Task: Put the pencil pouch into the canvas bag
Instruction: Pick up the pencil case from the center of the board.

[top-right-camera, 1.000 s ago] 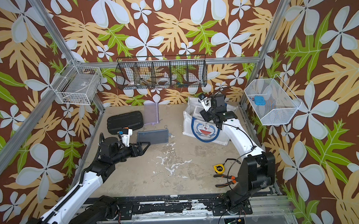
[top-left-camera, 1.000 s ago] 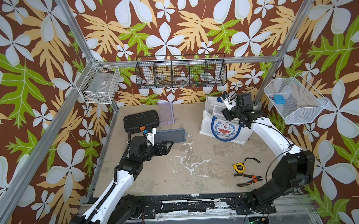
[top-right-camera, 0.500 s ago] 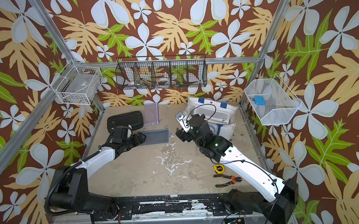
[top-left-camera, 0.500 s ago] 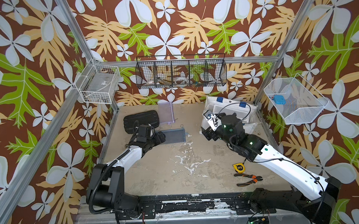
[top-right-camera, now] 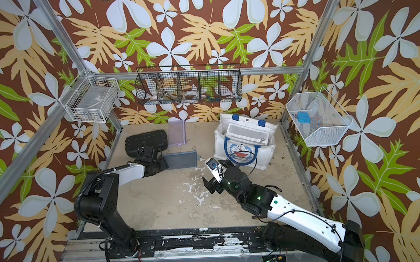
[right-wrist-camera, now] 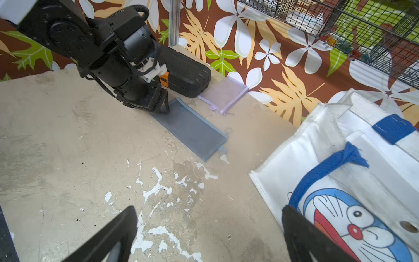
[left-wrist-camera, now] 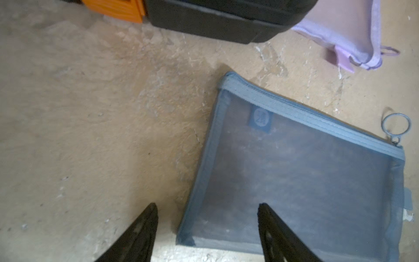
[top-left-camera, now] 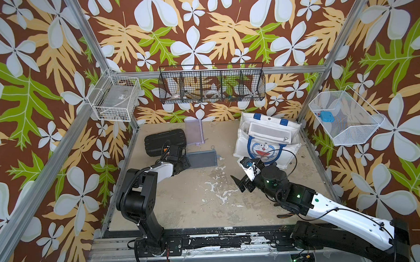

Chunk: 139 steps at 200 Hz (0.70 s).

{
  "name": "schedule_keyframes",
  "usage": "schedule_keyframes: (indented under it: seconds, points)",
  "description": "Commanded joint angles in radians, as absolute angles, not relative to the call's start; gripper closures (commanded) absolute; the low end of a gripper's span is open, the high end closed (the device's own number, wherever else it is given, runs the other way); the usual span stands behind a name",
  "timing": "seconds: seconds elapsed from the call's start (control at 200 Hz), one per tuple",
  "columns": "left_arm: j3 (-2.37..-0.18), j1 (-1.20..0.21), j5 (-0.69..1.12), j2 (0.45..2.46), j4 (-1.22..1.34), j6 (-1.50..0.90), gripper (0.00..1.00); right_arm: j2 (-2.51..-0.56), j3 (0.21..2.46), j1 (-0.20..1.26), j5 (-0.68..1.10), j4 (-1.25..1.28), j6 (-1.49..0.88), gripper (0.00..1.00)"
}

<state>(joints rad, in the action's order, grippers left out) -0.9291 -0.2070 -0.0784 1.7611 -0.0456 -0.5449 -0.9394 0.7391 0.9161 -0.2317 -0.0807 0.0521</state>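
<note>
Worn tan table (top-left-camera: 195, 210) carries the work. Pouch (left-wrist-camera: 294, 181) lies flat on it, near the black case (top-left-camera: 164, 143) and well apart from the bag (top-left-camera: 288, 155), whose mouth is open. Left gripper (left-wrist-camera: 206, 206) sits low at one end of the pouch, jaws apart, one finger over mesh and one over table; nothing is held. Right gripper (right-wrist-camera: 209, 208) hangs near the bag, jaws wide and empty. Expect the pouch to be light, thin, limp mesh that sags when lifted. Pinch the bound edge or a corner.
</note>
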Motion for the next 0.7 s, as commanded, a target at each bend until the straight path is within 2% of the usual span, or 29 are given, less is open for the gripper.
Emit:
schedule_keyframes:
  seconds: [0.0,0.075,0.145,0.385,0.485,0.596,0.691]
  points:
    - [-0.945,-0.216,-0.123,1.802,-0.074,-0.507,0.28,-0.913,0.7,0.914,-0.221,-0.003,0.032,0.0]
    - [-0.966,-0.222,-0.136,1.838,-0.083,-0.491,0.32,-0.901,0.676,0.914,-0.211,0.018,0.027,0.0]
    - [-0.986,-0.227,-0.137,1.869,-0.086,-0.484,0.41,-0.901,0.673,0.915,-0.21,0.022,0.027,0.0]
    - [-0.99,-0.246,-0.135,1.894,-0.096,-0.475,0.8,-0.876,0.679,0.914,-0.253,0.004,0.057,0.0]
    - [-0.972,-0.253,-0.125,1.866,-0.095,-0.486,1.0,-0.864,0.669,0.914,-0.26,0.014,0.07,0.0]
    - [-0.947,-0.27,-0.113,1.787,-0.101,-0.48,1.0,-0.856,0.646,0.914,-0.269,0.023,0.094,0.0]
    - [-0.91,-0.272,-0.032,1.668,-0.112,-0.479,1.0,-0.842,0.615,0.914,-0.266,0.046,0.126,0.0]
